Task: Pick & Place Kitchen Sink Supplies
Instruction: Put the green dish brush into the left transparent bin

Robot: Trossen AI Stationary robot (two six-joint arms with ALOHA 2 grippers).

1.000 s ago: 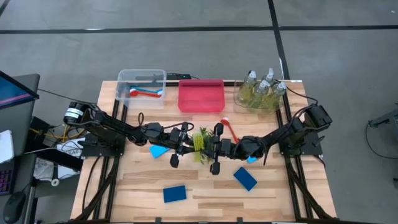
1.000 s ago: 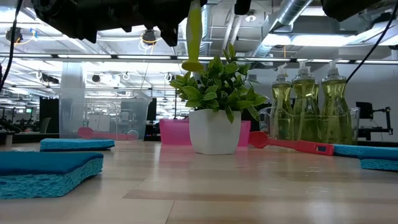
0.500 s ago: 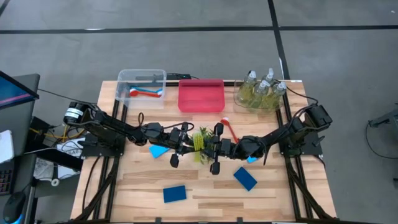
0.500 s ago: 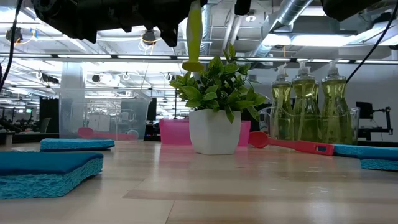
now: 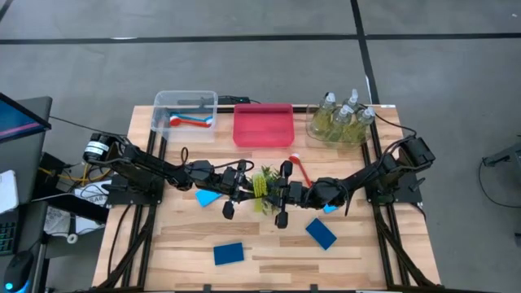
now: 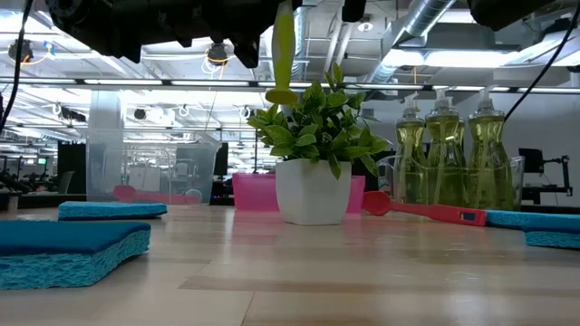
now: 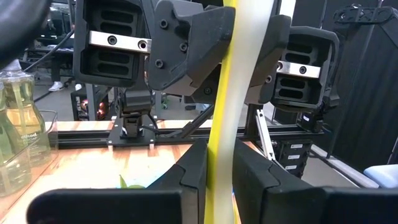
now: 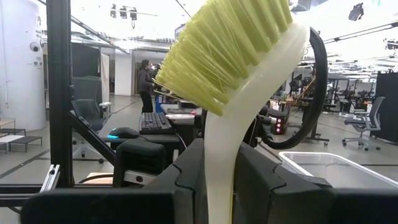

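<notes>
No shift is noted against a second ago: the yellow brush (image 7: 222, 93) is still held above the table centre, over the plant (image 6: 314, 136), so a handover appears underway. The left gripper (image 7: 222, 177) and right gripper (image 8: 217, 171) are both clamped on its handle, between their fingers.

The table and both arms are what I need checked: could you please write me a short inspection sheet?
Surface: wooden table.
Job's things: yellow brush held aloft by both grippers; red brush, blue sponges on the table; pump bottles in a clear holder.
Clutter: potted plant, pink bin, clear bin.
Grippers: left gripper and right gripper both shut on the brush.
Cables: black leads run along both arms.
Surroundings: a person, desks.
</notes>
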